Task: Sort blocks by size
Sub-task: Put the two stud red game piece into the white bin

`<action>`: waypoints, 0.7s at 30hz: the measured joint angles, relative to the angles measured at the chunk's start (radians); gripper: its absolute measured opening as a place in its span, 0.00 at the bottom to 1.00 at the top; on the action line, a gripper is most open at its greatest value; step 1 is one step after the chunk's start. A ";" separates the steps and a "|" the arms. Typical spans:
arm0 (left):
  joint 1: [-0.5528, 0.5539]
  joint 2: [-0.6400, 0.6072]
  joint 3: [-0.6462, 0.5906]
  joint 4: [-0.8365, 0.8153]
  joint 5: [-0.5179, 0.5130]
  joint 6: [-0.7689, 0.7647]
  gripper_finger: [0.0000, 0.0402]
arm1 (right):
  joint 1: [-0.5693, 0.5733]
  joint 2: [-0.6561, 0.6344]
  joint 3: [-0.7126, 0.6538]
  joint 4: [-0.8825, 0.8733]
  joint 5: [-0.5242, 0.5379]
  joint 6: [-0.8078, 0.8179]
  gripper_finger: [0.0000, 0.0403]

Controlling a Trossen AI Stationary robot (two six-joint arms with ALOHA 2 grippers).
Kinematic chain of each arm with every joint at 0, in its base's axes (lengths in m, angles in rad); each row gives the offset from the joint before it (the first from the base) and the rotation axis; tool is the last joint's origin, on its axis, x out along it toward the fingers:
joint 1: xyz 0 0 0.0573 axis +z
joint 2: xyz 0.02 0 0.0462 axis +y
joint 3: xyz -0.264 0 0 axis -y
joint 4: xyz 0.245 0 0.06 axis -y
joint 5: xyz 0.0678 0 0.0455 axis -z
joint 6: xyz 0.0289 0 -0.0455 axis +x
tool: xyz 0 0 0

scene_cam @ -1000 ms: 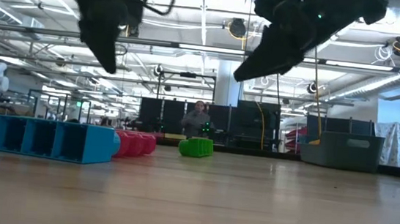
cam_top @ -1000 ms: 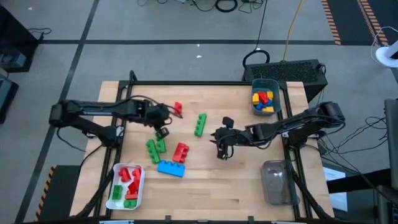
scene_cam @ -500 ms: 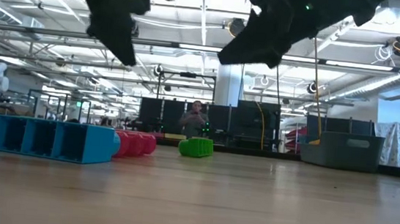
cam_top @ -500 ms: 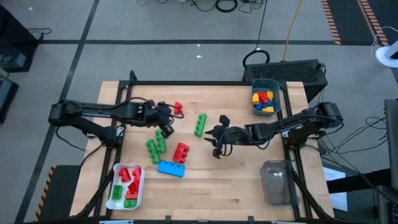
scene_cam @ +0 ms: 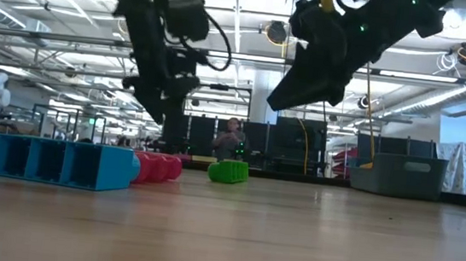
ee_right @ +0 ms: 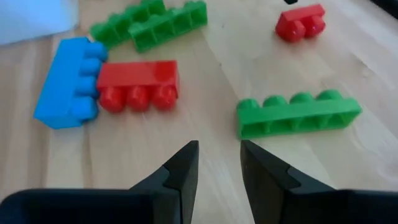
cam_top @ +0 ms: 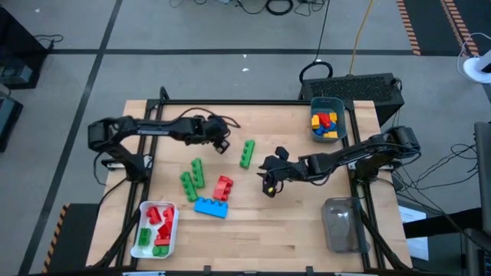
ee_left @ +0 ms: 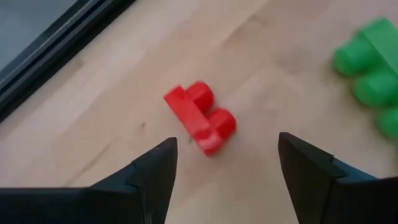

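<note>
Swinging off the green pair, left gripper (ee_left: 225, 163) now hangs open over the small red block (ee_left: 200, 117) — just ahead, between its fingers. Next: descend, pinch. Right gripper (ee_right: 219, 163) waits, fingers narrowly apart, empty.

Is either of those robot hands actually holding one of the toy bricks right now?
No. The left end effector hangs open over a small red brick, and the right end effector has nothing between its fingers.

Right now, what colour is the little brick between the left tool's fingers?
Red, best seen in the left wrist view.
</note>
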 joint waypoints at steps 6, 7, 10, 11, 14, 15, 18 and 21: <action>0.079 0.081 0.000 0.095 0.003 -0.006 0.60 | -0.001 0.035 0.000 -0.001 0.006 0.000 0.26; 0.091 0.093 0.000 0.094 0.003 -0.019 0.60 | -0.001 0.041 0.000 -0.005 0.006 0.000 0.26; 0.124 0.128 0.000 0.100 0.005 -0.027 0.60 | -0.001 0.062 0.000 -0.002 0.009 -0.001 0.26; 0.132 0.139 0.000 0.096 0.006 -0.028 0.60 | -0.001 0.070 0.000 -0.002 0.016 -0.001 0.26; 0.153 0.170 0.000 0.101 0.006 -0.028 0.60 | -0.003 0.090 0.000 -0.004 0.024 -0.002 0.26; 0.158 0.180 0.000 0.100 0.013 -0.028 0.60 | -0.003 0.096 0.000 -0.001 0.024 -0.003 0.26; 0.166 0.200 0.002 0.128 0.054 -0.028 0.60 | -0.004 0.105 0.000 0.001 0.025 -0.003 0.26; 0.166 0.214 0.003 0.166 0.096 -0.016 0.60 | -0.004 0.108 0.000 0.002 0.025 -0.003 0.26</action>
